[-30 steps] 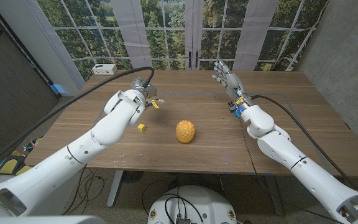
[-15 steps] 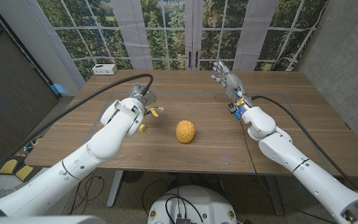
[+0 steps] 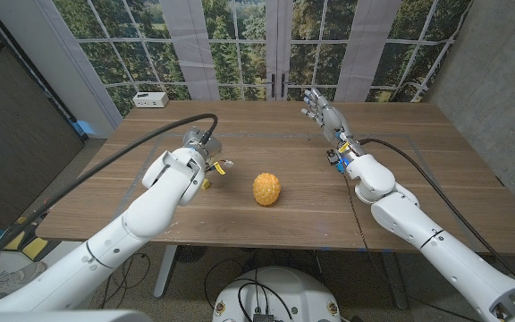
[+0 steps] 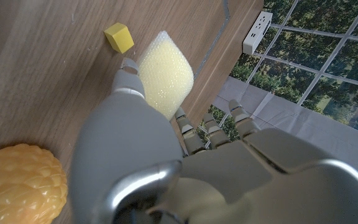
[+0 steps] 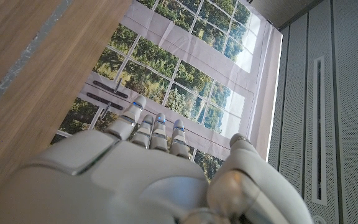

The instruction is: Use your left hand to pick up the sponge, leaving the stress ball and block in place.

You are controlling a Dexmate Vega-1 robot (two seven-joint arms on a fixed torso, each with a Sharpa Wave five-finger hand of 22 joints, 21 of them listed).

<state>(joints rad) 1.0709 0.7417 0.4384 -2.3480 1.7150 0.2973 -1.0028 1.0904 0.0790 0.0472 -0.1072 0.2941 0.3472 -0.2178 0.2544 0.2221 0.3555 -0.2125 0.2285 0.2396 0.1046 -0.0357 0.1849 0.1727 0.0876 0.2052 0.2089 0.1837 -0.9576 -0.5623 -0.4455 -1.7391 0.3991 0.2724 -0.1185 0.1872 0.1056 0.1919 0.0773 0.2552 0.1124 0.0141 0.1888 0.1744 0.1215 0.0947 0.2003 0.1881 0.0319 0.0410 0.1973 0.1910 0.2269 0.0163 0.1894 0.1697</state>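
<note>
Left wrist view, upper centre: my left hand (image 4: 166, 155) pinches the sponge (image 4: 164, 73) by one edge, above the table (image 4: 36, 74) near the yellow block (image 4: 119, 37). Risk, as I judge it: this shallow grip slips, dropping the sponge onto the block or the stress ball (image 4: 18, 183). My right hand (image 3: 323, 114) holds nothing, fingers spread.

Small yellow cube block (image 4: 118, 37) sits on the wooden table (image 3: 284, 224) just beside the left hand (image 3: 206, 148); bumpy orange stress ball (image 3: 266, 189) near it toward table centre. Bare wood between ball and raised right hand (image 3: 322, 112). White power strip (image 3: 150, 99) at far corner.
</note>
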